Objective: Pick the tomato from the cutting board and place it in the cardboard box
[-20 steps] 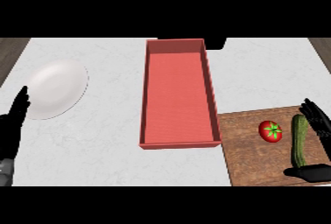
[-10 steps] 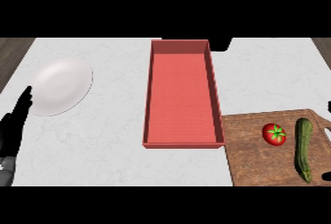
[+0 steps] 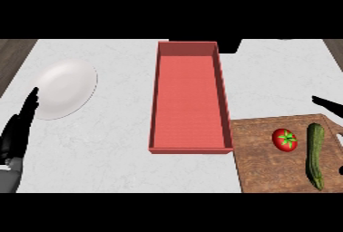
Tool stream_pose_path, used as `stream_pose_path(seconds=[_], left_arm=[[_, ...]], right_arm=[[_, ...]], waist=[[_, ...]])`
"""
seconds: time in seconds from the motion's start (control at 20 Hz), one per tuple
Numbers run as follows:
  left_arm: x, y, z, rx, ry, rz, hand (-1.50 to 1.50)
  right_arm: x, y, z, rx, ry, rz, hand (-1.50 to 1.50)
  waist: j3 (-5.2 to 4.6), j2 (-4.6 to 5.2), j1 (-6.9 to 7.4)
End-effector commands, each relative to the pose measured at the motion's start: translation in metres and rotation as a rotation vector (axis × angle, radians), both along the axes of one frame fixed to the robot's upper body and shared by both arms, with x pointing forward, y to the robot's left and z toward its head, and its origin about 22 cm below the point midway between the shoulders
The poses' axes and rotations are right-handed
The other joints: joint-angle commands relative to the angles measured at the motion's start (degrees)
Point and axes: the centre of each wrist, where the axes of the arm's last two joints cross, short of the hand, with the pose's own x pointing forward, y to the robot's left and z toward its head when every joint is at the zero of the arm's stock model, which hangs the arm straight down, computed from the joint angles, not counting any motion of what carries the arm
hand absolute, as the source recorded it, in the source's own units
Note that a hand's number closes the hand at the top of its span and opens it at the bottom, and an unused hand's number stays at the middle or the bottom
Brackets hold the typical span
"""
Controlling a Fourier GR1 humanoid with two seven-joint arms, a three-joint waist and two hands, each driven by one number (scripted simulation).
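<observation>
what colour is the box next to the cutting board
Red, inside and out: the box, seen in the head view.

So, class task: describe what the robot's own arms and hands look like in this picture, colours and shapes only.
The left hand is black, with long slim tapering fingers, and joins a grey forearm at the lower left edge. Of the right hand only a thin black fingertip shows at the right edge. No cables, markings or sleeves are visible.

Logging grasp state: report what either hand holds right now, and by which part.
Nothing is held. The tomato lies untouched on the cutting board. The left hand rests open at the left edge; the right hand barely shows.
</observation>
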Motion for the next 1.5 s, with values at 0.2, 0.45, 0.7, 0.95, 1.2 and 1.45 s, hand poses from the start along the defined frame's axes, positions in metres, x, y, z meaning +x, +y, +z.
stream_pose_path(seconds=[0.2, 0.45, 0.7, 0.95, 1.2, 1.45], left_arm=[[0.008, 0.005, 0.01, -0.01, 0.001, 0.009, 0.0], [-0.017, 0.0, 0.008, 0.005, -0.003, 0.016, 0.0], [-0.005, 0.005, 0.005, 0.008, 0.018, 0.029, 0.0], [-0.017, 0.014, -0.005, -0.014, 0.017, 0.005, 0.0], [-0.01, 0.0, 0.002, 0.025, -0.004, 0.02, 0.0], [-0.015, 0.001, 0.0, -0.017, 0.018, 0.005, 0.0]], right_arm=[[0.029, 0.043, 0.005, -0.118, 0.159, 0.049, -1.5], [0.044, 0.064, 0.003, -0.179, 0.155, 0.028, -1.5], [0.027, 0.062, -0.01, -0.175, 0.143, 0.044, -1.5], [0.021, 0.054, -0.007, -0.144, 0.147, 0.048, -1.5], [0.01, 0.08, -0.017, -0.089, 0.143, 0.121, -1.5], [0.02, 0.088, -0.001, -0.081, 0.134, 0.133, -1.5]], waist=[[0.02, -0.18, -0.71], [0.05, -0.28, -0.4], [0.04, -0.24, -0.87], [0.04, -0.27, -0.87], [0.04, -0.33, -1.02], [0.04, -0.27, -0.8]])
